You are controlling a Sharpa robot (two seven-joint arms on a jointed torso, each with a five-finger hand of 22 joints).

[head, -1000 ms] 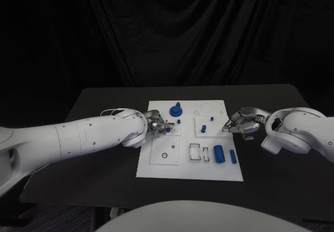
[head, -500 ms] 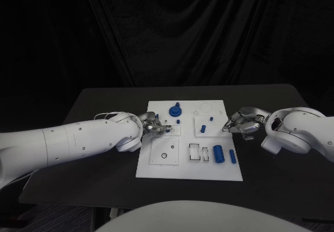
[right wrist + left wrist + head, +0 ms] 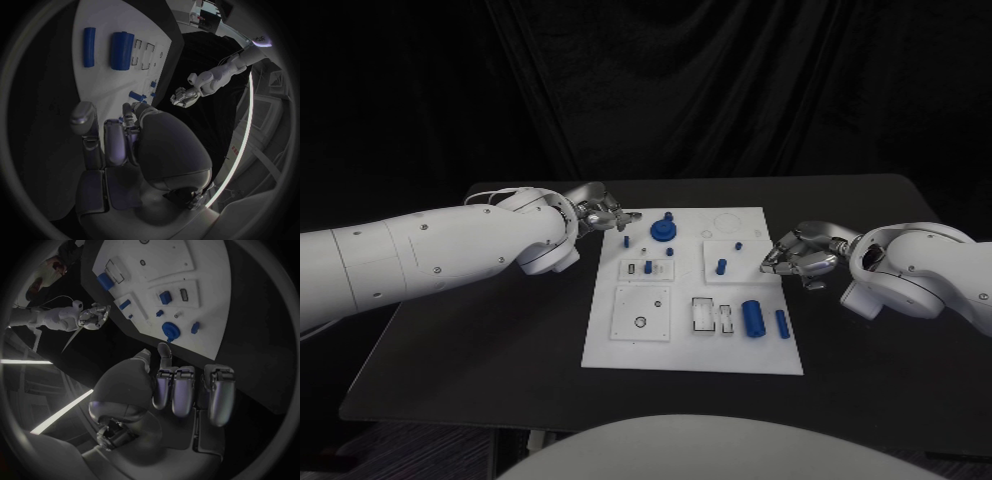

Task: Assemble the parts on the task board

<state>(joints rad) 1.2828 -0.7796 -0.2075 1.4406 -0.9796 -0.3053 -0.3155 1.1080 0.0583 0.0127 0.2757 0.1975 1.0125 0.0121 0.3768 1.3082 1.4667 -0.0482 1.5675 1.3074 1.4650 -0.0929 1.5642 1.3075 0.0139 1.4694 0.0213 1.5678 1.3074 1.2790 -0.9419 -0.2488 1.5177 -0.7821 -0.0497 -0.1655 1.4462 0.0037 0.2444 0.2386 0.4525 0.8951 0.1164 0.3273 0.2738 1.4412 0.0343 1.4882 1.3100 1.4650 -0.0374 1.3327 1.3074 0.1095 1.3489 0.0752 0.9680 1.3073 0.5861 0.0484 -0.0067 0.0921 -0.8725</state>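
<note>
Near edge of board: the white board (image 3: 692,350) lies flat in the middle of the black table (image 3: 473,350), its long axis running away from the robot.
Near row, right: a thick blue cylinder (image 3: 753,318) lies on its side, long axis pointing near to far; just beside it, nearer the right edge, a thinner blue rod (image 3: 782,323) lies parallel.
Near row, middle: two white slotted blocks (image 3: 715,315) sit side by side, left of the cylinder.
Near row, left: a square plate carries a small dark ring (image 3: 639,322).
Middle row, right: a short blue peg (image 3: 721,266) stands upright.
Middle row, left: a small blue piece (image 3: 648,266) sits in an oblong pad, a tiny grey piece just beside it.
Right hand: the right hand (image 3: 798,256) hangs just off the board's right edge, level with the middle row; fingers curled in, nothing visible in them from the wrist camera (image 3: 119,140).
Far row: a round blue knob (image 3: 664,230) stands upright with a stub on top; a small blue pin (image 3: 627,240) stands just left of it.
Left hand: the left hand (image 3: 600,214) hovers beside the board's far left corner, apart from the parts; in the wrist view (image 3: 187,390) its fingers are folded toward the palm, holding nothing.
</note>
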